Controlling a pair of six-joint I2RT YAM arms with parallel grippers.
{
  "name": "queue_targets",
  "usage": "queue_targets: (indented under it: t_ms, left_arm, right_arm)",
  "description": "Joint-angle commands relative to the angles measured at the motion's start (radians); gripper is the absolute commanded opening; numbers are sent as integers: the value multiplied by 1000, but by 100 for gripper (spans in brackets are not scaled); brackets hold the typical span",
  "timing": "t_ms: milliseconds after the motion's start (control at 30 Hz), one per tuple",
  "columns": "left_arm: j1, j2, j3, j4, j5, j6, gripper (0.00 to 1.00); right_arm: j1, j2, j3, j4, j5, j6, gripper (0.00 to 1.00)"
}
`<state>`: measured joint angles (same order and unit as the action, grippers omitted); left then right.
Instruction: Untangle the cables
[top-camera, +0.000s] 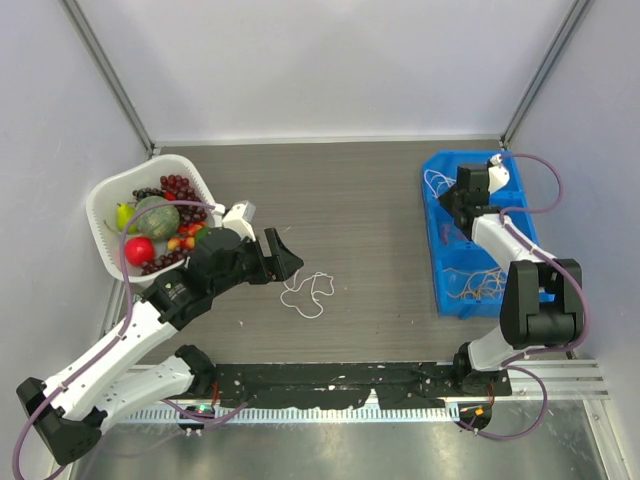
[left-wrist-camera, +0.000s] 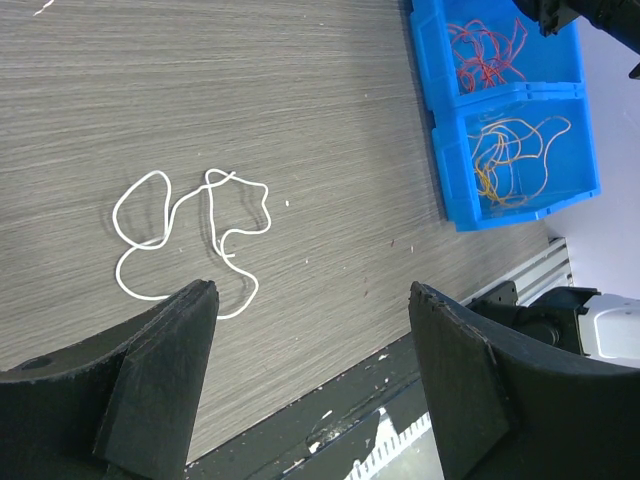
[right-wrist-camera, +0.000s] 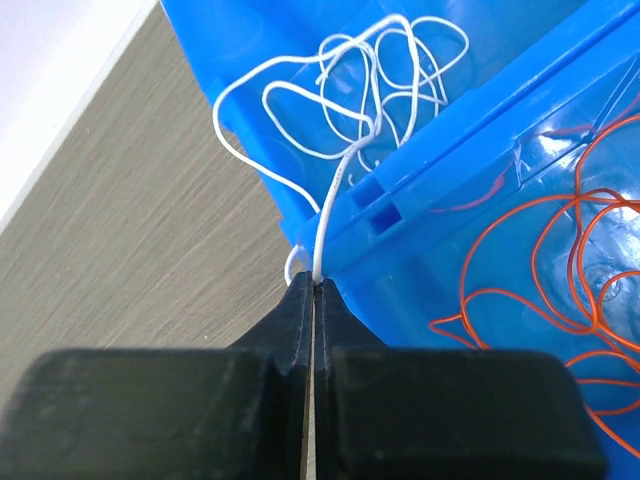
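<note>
A loose white cable lies looped on the table; it also shows in the left wrist view. My left gripper is open and empty just left of it, above the table. A blue bin has compartments: white cables at the far end, red-orange cables in the middle, yellow-orange cables at the near end. My right gripper is shut on a white cable strand that runs up into the white tangle, over the bin's edge.
A white basket of toy fruit stands at the left behind the left arm. The black rail and metal strip run along the table's near edge. Grey walls close in both sides.
</note>
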<state>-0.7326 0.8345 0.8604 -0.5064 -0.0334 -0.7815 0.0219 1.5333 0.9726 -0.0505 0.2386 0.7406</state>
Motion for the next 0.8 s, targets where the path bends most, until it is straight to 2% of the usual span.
queue_targets:
  t_ms: [0, 133, 167, 233, 267, 333, 433, 567, 700, 733, 767]
  left_arm:
    - [2, -14, -8, 28, -3, 1, 81]
    - [2, -17, -4, 22, 6, -2, 80]
    - [2, -20, -4, 20, 7, -4, 80]
    - [2, -29, -9, 17, 4, -2, 80]
    - [2, -32, -14, 17, 1, -4, 80]
    - [2, -40, -26, 16, -3, -2, 80]
    - [2, -38, -47, 16, -11, -4, 81]
    - [2, -12, -89, 51, -13, 1, 81]
    - [2, 66, -119, 81, -36, 27, 80]
    - [2, 89, -124, 85, -43, 31, 78]
    - [2, 119, -124, 83, -51, 33, 75]
  right_arm:
    - [-8, -58, 80, 57, 50, 19, 1]
    - [-7, -39, 158, 57, 76, 6, 1]
    - [-42, -27, 187, 57, 94, 3, 2]
    - [-60, 16, 247, 9, 117, -32, 33]
    - [-66, 33, 282, -20, 116, -43, 46]
    - [-86, 89, 386, -191, 96, -62, 49]
    - [-53, 42, 344, -166, 67, -81, 51]
    - [87, -74, 227, -147, 13, -177, 51]
    - [237, -145, 85, -91, -223, -190, 49]
    - [278, -166, 18, -50, -345, -185, 49]
    - [305, -176, -10, -22, -379, -190, 48]
